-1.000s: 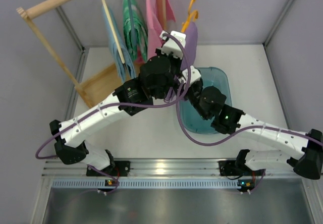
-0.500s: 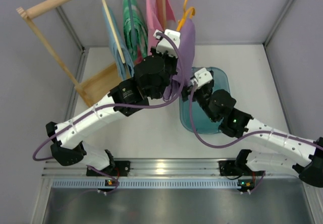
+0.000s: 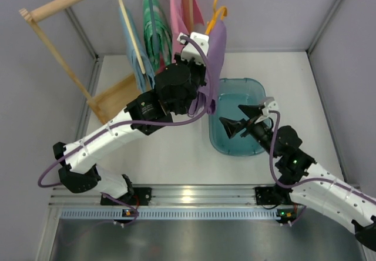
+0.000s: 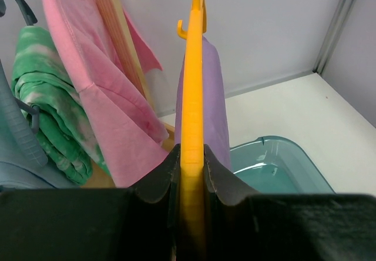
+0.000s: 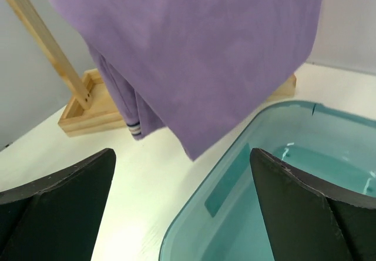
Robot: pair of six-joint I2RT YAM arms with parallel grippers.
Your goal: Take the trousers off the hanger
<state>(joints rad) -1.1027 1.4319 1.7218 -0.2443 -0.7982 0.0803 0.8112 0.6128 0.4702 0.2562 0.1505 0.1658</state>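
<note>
The orange-yellow hanger (image 3: 216,15) is held up at the back of the table with the lilac trousers (image 3: 215,61) draped over it. My left gripper (image 3: 202,50) is shut on the hanger's lower frame (image 4: 192,155), and the trousers (image 4: 207,96) hang just beyond the jaws. My right gripper (image 3: 238,119) is open and empty above the teal tub (image 3: 258,90). In its wrist view its fingers (image 5: 59,214) are spread wide, and the trousers (image 5: 200,49) hang above and ahead of them, apart from them.
A wooden rack (image 3: 64,2) with its base (image 3: 120,93) stands at the back left. It carries a light blue garment (image 3: 132,55), a green one (image 3: 155,32) and a pink one (image 3: 179,14). The tub's rim (image 5: 235,173) lies right under my right gripper.
My right gripper has drawn back from the trousers toward the near right and now stands open over the tub. The left arm lifted the hanger slightly, and the trousers rose with it.
</note>
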